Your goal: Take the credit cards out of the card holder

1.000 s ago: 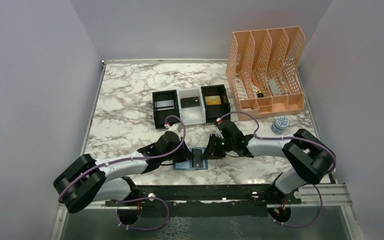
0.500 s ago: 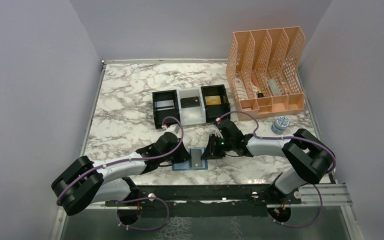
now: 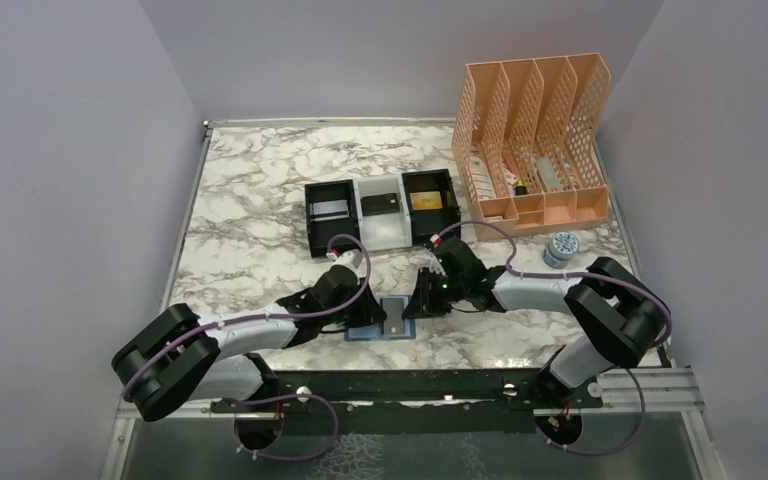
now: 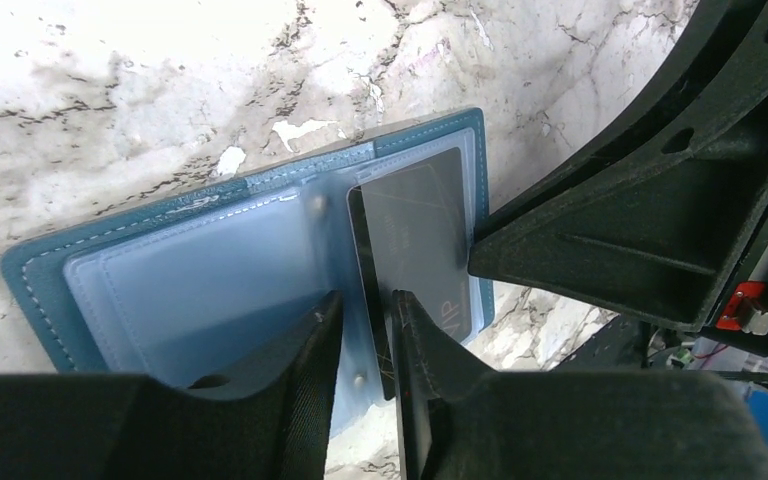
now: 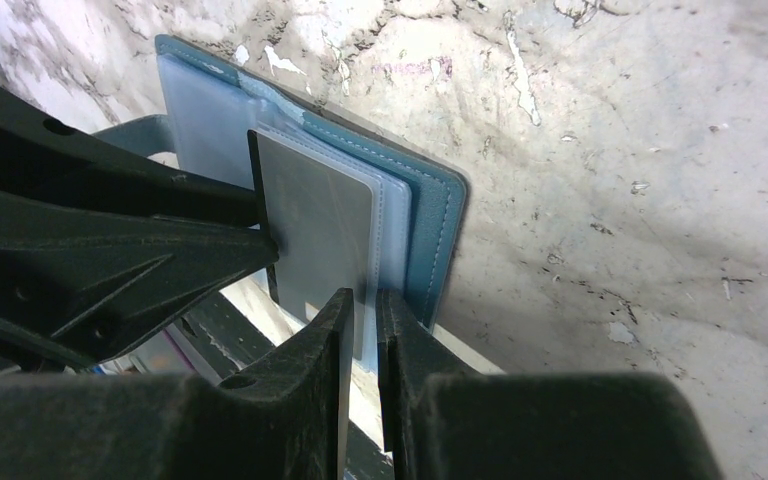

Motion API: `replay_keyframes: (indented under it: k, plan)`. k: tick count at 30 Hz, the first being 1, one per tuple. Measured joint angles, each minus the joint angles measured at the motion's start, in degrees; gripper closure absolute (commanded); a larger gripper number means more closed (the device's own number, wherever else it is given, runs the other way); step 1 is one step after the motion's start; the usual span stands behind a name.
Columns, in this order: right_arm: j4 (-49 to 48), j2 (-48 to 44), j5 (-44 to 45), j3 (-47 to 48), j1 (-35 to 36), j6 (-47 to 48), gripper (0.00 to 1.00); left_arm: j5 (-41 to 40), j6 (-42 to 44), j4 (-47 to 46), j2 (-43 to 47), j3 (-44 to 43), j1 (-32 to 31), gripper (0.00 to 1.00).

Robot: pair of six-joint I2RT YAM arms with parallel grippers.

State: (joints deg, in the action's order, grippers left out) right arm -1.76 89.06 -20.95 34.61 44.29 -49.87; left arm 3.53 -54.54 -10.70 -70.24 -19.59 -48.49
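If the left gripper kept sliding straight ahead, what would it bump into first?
Probably the dark grey plastic card sticking from the blue bifold card holder; the left gripper straddles its edge.

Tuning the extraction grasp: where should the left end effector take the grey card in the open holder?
Probably take the card by its long edge nearest the card holder fold, from the fold side: that edge sits clear of the sleeve, the rest lies flat on the panel.

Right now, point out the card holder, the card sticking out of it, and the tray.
card holder [image 4: 200, 270], left wrist view, bare inner panel.
card [image 5: 315, 225], right wrist view, its grey face.
tray [image 3: 384, 233], top view, white middle compartment floor.
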Motion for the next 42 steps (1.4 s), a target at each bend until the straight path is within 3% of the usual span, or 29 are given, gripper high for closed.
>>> replay_keyframes:
  k: [4,11,32,42]
  plan:
    - [-0.07,0.22,-0.11,0.0,0.0,-0.26,0.84,0.72,-0.72,-2.36,-0.66,1.18,0.0,0.9]
    - [-0.85,0.96,-0.81,0.0,0.0,-1.09,0.84,0.94,-2.47,-4.13,1.6,3.5,0.04,1.0]
    - [-0.59,-1.07,-1.14,0.09,0.0,1.42,0.8,-1.66,-3.65,2.45,10.67,6.03,0.42,1.0]
    - [-6.27,-0.24,-9.92,1.2,0.59,3.63,0.73,-1.64,-3.67,2.47,10.69,6.03,0.42,1.0]
